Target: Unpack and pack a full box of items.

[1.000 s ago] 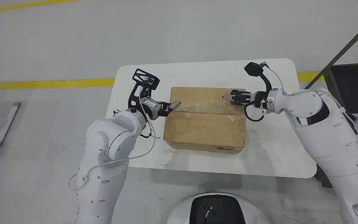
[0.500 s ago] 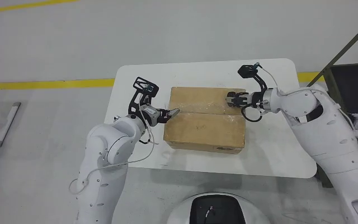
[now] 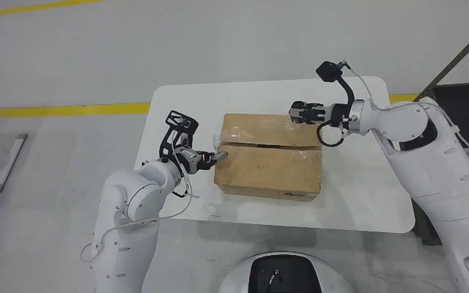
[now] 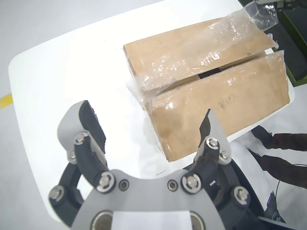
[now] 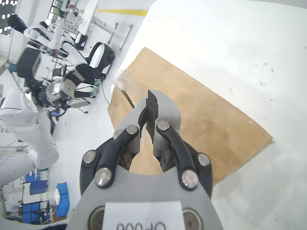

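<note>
One box [image 3: 267, 170] sits on the table [image 3: 352, 199], with clear tape [image 4: 191, 48] across its seam [image 3: 272, 146]. The right claw [image 3: 294, 112] is pinched tight on the tape's lifted end. The left claw [image 3: 222, 156] gapes empty beside the box. The tape is best peeled low along the seam, with the left claw bracing.

The box [image 3: 269, 155] is showing matt brown cardboard, faintly rough. Clear plastic tape [image 4: 191, 56] is lying crinkled and glossy over its top. The white surface [image 3: 352, 198] is looking smooth with a soft sheen. The left end effector [image 4: 148, 114] is showing brushed grey metal plates, shiny screws and black ribbed pads [image 4: 92, 125]; the right end effector [image 5: 150, 106] is looking alike.
</note>
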Controlling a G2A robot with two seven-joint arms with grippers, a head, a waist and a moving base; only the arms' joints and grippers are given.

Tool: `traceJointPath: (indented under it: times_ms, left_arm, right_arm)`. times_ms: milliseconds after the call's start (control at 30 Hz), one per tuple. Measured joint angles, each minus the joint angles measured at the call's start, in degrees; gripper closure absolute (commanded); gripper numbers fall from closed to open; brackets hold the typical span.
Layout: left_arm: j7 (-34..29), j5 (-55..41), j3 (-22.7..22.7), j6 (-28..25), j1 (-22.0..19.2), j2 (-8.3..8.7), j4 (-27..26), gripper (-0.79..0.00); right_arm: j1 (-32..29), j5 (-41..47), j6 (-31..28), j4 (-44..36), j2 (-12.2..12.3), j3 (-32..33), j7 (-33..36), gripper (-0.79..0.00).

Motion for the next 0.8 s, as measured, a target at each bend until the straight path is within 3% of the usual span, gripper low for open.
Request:
traceJointPath:
  times_ms: [400,800]
  left_arm:
    - [-1.6,3.1,1.9,-0.4,0.0,0.69,2.2,-0.785]
    - [-1.7,6.2,4.6,3.0,-1.4,0.78,6.1,-0.785]
  right_arm:
    - [0.8,5.7,2.2,-3.2,0.4,1.2,1.8,0.000]
    - [0.4,12.0,8.5,-6.9,0.9,3.0,2.2,0.000]
